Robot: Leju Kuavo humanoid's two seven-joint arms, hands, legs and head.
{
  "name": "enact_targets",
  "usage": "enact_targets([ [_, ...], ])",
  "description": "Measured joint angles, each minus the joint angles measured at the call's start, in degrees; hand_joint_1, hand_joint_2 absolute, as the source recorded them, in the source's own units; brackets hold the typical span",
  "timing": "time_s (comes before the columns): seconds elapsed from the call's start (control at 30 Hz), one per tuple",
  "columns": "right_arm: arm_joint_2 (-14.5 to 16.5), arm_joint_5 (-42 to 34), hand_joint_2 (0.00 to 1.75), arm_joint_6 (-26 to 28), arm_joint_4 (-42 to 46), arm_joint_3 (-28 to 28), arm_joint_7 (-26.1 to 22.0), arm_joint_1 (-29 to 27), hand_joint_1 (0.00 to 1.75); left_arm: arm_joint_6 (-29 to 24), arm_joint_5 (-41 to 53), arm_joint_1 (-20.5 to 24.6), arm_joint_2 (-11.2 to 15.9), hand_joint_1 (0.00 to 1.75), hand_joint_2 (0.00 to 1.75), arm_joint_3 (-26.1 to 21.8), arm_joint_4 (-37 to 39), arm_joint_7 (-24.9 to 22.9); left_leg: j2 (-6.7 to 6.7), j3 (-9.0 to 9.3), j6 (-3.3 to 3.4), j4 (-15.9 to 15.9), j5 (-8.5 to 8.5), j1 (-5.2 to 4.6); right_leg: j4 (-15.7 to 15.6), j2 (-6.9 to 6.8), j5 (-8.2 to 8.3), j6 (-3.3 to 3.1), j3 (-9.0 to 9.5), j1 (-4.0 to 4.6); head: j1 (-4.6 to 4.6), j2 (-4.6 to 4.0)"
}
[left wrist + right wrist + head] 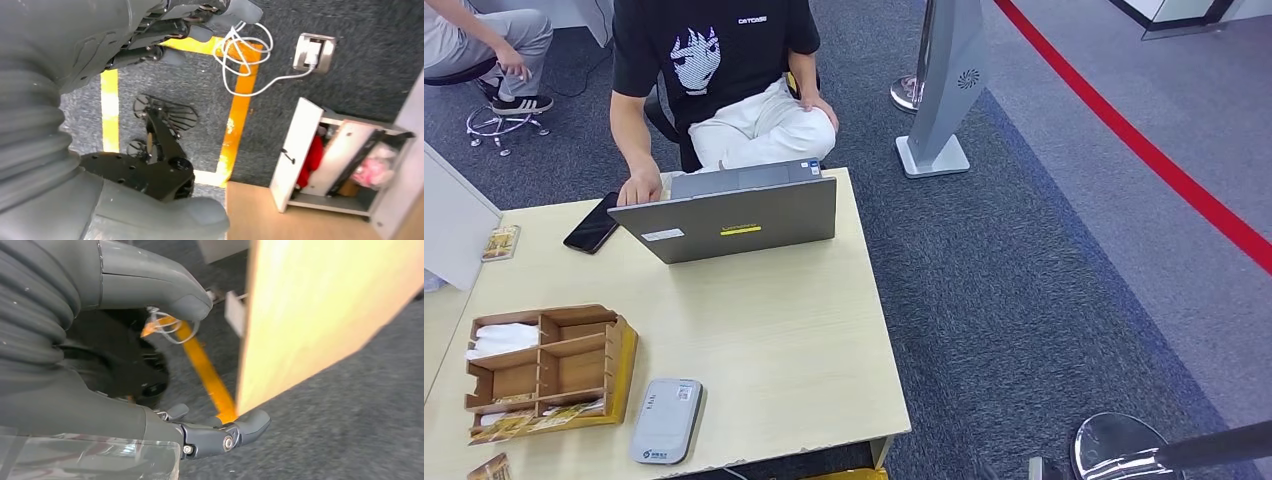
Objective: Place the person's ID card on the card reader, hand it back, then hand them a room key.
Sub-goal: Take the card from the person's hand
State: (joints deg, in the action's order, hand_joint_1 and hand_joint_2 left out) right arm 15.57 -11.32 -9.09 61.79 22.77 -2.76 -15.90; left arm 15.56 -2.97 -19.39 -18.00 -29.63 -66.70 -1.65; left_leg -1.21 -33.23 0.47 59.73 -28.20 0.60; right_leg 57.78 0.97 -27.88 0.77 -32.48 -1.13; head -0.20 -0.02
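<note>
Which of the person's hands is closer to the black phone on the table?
Their right. The person's right hand rests on the table at the laptop corner, just beside the phone. Their left hand lies on their leg, back from the table.

Setting: an office-type reception or check-in area set up as a robot test site. Indicators: a light wood tabletop (774,330) on dark grey carpet (1024,280); an open grey laptop (734,215) at the tabletop's far edge, with a seated person (724,70) just behind it; a wooden compartment organiser (549,370) and a grey card reader (666,420) at the near edge. Beyond the tabletop, a red barrier belt (1144,150) and a grey kiosk stand (944,90). Yellow floor tape (240,110) marks the carpet.
</note>
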Motion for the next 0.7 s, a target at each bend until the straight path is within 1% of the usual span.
enact_targets([
  [0.1,-1.0,1.1,0.0,0.8,-2.9,-1.8,0.2,0.4,0.0,-1.4,0.2,0.8,1.4,0.0,1.75,2.4,3.1,0.0,0.0,0.0,0.0,0.0,0.0,0.0,0.0,0.0,0.01,0.0,0.03,0.0,-0.03,0.0],
  [0.37,-4.4,3.8,0.0,3.1,-11.5,-6.8,0.9,2.0,0.0,-5.3,1.0,3.1,5.2,0.0,1.75,9.1,12.6,0.2,0.0,-0.03,0.0,0.0,-0.01,0.01,0.0,0.0,-0.01,-0.01,-0.01,0.01,-0.05,0.0],
  [0.5,-6.2,5.3,0.0,4.3,-16.1,-9.3,1.3,2.8,0.0,-7.2,1.3,4.3,7.3,0.14,1.75,12.4,17.7,0.6,0.0,-0.03,0.0,0.0,-0.01,0.01,0.0,0.0,-0.01,-0.01,-0.01,0.01,-0.05,0.0],
  [0.57,-7.2,6.0,0.0,4.8,-18.3,-10.5,1.4,3.2,0.0,-8.2,1.5,4.9,8.3,0.14,1.75,14.0,20.2,0.7,0.0,-0.03,0.0,0.0,-0.01,0.01,0.0,0.0,-0.01,-0.01,-0.01,0.0,-0.06,0.0],
  [0.7,-9.2,7.4,0.0,6.0,-23.1,-13.2,1.8,4.1,1.75,-10.1,1.9,6.2,10.6,1.75,1.75,17.4,25.4,0.9,0.0,-0.04,0.0,0.0,-0.01,0.0,0.0,0.0,-0.01,-0.01,-0.01,0.0,-0.05,0.0],
])
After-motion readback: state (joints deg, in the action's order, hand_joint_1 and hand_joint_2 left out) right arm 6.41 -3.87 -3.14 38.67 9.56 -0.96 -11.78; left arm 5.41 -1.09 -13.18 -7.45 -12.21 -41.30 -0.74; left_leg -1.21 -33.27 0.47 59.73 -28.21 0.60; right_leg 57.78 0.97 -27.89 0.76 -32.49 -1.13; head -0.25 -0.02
